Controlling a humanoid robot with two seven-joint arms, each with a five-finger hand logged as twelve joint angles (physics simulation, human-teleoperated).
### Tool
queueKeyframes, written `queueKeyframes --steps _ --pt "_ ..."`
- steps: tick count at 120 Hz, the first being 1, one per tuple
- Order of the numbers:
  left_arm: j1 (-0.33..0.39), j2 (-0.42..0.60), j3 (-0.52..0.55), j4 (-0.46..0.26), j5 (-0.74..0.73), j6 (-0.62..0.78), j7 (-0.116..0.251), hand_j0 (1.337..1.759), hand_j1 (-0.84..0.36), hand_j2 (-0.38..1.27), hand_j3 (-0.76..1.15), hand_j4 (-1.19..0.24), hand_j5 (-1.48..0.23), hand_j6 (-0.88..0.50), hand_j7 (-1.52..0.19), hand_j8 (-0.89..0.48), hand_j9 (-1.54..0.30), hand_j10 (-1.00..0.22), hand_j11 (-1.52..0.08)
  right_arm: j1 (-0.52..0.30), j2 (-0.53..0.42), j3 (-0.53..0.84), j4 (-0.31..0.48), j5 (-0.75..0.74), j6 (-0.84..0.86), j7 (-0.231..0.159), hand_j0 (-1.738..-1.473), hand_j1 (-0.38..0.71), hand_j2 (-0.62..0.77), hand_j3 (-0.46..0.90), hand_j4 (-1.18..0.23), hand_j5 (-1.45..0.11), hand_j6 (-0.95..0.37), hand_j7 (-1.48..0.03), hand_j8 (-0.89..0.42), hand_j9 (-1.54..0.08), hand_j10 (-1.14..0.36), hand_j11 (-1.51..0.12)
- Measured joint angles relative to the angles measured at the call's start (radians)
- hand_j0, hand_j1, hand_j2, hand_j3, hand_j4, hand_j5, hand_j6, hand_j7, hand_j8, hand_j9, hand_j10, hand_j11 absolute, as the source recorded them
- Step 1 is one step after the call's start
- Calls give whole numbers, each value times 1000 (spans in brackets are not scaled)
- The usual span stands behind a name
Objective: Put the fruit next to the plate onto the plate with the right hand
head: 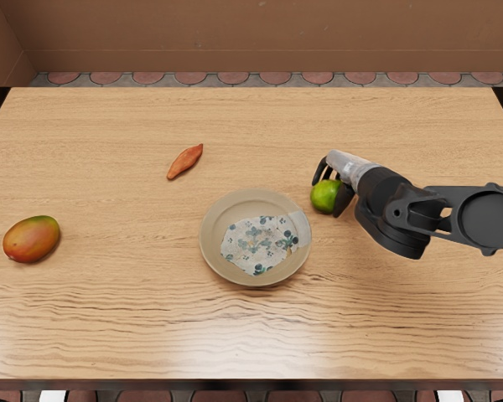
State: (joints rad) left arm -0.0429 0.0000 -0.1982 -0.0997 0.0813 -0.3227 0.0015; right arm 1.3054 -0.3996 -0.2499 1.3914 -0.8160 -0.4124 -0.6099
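A green lime (pixel 324 196) lies on the table just off the right rim of the beige plate (pixel 215 219), which has a floral pattern in its middle. My right hand (pixel 332 186) reaches in from the right edge and sits over the lime. Its dark fingers (pixel 319 173) curl around the fruit from behind and from the right side. The lime still rests at table level beside the plate. The hand hides the back of the lime. My left arm does not show.
A red-yellow mango (pixel 31 238) lies near the table's left edge. An orange sweet potato (pixel 184 161) sits behind and left of the plate. A brown wall runs along the back of the wooden table (pixel 251 335).
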Motion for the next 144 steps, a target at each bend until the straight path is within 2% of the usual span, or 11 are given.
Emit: queueKeyframes --steps 42,59,84,112,144 --pt "0 0 0 0 0 0 0 1658 325 4 0 -21 -26 -21 -26 -20 -26 -20 -26 -4 -58 15 31 14 10 1 -1655 238 248 3 -475 -977 -311 -893 -343 -956 -529 -980" --pt "0 0 0 0 0 0 0 1658 325 4 0 -21 -26 -21 -26 -20 -26 -20 -26 -5 -108 76 74 18 46 0 -1657 261 268 2 -441 -1005 -288 -902 -317 -975 -500 -1006" --pt "1 0 0 0 0 0 0 1658 325 4 0 -21 -26 -21 -26 -21 -26 -20 -26 -2 -133 176 106 28 113 0 -1658 268 274 3 -428 -1029 -282 -908 -298 -989 -480 -1023" --pt "3 0 -1 0 1 0 0 1658 325 4 0 -21 -26 -21 -26 -21 -26 -20 -26 2 -125 238 134 54 150 0 -1658 270 275 3 -425 -1044 -279 -910 -293 -995 -477 -1030" --pt "12 0 -1 0 1 -1 0 1658 325 4 0 -21 -26 -21 -26 -21 -26 -20 -26 32 -31 274 138 99 164 0 -1658 277 285 3 -417 -1049 -273 -911 -289 -997 -471 -1031"
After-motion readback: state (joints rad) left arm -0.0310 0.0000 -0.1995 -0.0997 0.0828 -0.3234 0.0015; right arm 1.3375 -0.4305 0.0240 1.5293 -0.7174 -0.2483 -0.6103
